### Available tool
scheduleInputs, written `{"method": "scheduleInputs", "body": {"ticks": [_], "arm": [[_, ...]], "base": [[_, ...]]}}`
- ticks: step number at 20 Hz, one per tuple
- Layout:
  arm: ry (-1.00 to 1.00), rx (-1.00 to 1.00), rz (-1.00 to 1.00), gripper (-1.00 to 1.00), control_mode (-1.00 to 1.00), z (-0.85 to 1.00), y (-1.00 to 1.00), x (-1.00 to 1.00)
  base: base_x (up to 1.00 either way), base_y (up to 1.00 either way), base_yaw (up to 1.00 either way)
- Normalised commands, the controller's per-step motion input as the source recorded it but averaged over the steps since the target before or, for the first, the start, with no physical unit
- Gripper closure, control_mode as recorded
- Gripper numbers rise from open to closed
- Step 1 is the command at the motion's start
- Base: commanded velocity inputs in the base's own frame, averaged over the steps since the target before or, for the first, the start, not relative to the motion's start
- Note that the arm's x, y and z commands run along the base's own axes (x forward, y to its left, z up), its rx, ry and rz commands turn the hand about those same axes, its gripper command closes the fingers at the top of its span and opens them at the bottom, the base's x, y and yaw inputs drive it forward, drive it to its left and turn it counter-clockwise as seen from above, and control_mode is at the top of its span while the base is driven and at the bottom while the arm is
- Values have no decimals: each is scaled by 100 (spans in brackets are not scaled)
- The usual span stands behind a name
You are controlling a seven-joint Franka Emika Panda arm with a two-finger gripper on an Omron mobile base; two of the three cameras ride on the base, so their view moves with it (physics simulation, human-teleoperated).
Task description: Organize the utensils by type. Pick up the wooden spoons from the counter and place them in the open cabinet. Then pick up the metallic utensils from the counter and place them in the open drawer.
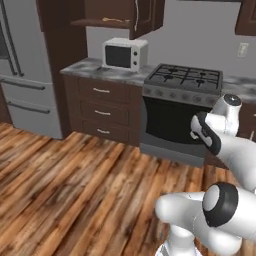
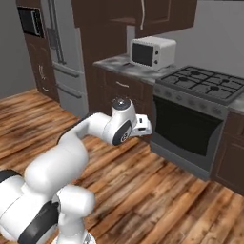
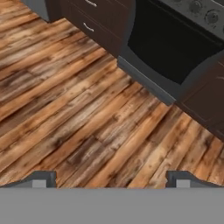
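Note:
My gripper (image 3: 111, 180) is open with nothing between its fingertips (image 3: 41, 179), and it points down at the wooden floor in front of the oven. In the right base view the gripper (image 2: 144, 126) hangs low on the bent arm, well short of the counter (image 2: 116, 63). The grey marbled counter (image 1: 87, 68) carries a white microwave (image 1: 125, 54). Above it the dark cabinet (image 1: 92, 22) stands open, and a slim tan wooden spoon (image 1: 116, 20) lies on its shelf. The metallic utensils and the open drawer are out of view.
A gas stove (image 1: 186, 77) with a black oven door (image 3: 175, 48) stands right of the counter. Closed drawer fronts (image 1: 102, 113) with silver handles sit under the counter. A steel fridge (image 1: 25, 75) is at the left. Open wooden floor (image 1: 75, 185) lies between me and the units.

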Motion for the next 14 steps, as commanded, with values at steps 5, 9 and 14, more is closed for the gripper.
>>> {"method": "scheduleInputs", "body": {"ticks": [5, 9, 14], "arm": [[0, 0, 0, -100, 100, 0, 0, 0], [0, 0, 0, -100, 100, 0, 0, 0], [0, 0, 0, -100, 100, 0, 0, 0]], "base": [[100, 3, 7], [100, 8, 28], [100, 14, 30]]}}
